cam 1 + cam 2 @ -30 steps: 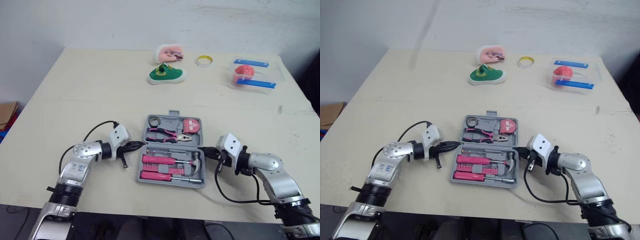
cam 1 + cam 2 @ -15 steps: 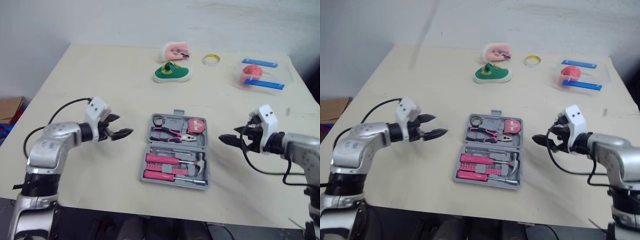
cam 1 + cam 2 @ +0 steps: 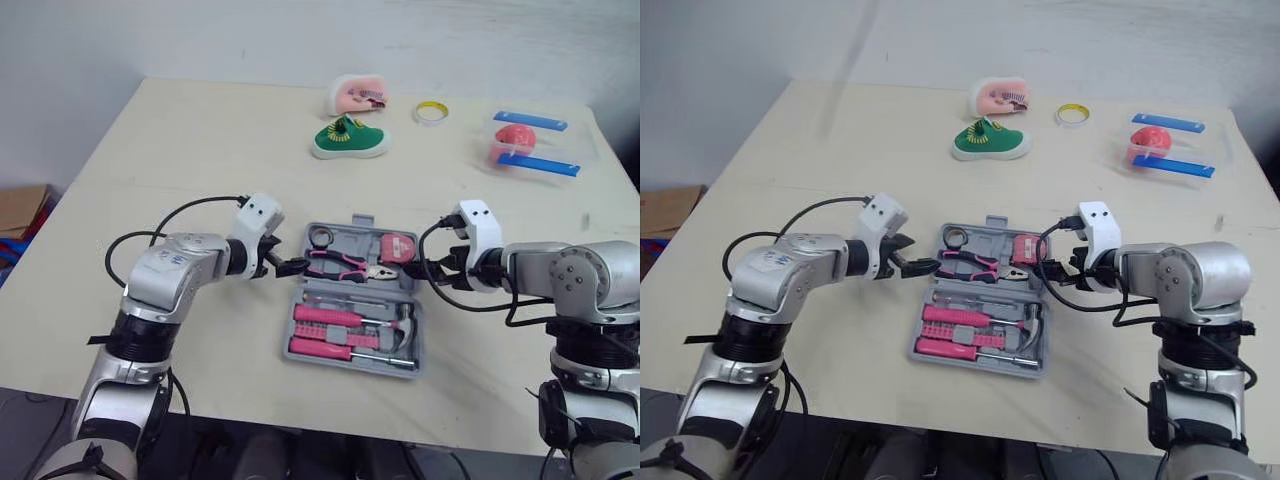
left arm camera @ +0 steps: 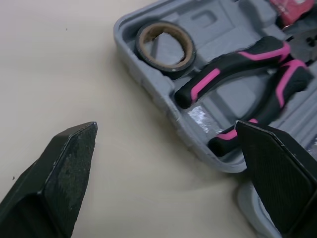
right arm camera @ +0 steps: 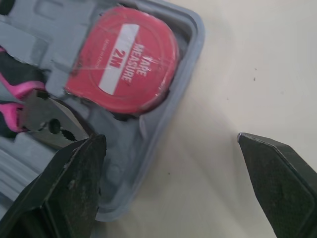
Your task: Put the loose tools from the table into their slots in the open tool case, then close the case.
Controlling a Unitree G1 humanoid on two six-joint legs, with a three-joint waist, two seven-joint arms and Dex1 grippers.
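The grey tool case (image 3: 350, 238) lies open on the table. Its far half holds a ring of tape (image 4: 165, 45), pink-and-black pliers (image 3: 345, 264) and a red tape measure (image 5: 124, 59). The near half holds a hammer (image 3: 405, 322) and pink-handled screwdrivers (image 3: 330, 318). My left gripper (image 3: 292, 266) is open at the far half's left edge, and in the left wrist view the rim lies between its fingers. My right gripper (image 3: 415, 268) is open at the right edge, its fingers either side of the rim beside the tape measure.
A green shoe (image 3: 349, 140), a pink object (image 3: 358, 95), a yellow tape ring (image 3: 431, 112) and a clear box with blue clips (image 3: 525, 145) sit along the far side of the table. A cardboard box (image 3: 20, 205) stands on the floor at left.
Both grippers went from shut to open. The arms left the case's near half, swung outward, then came in to the far half's left and right edges. The camera shifted.
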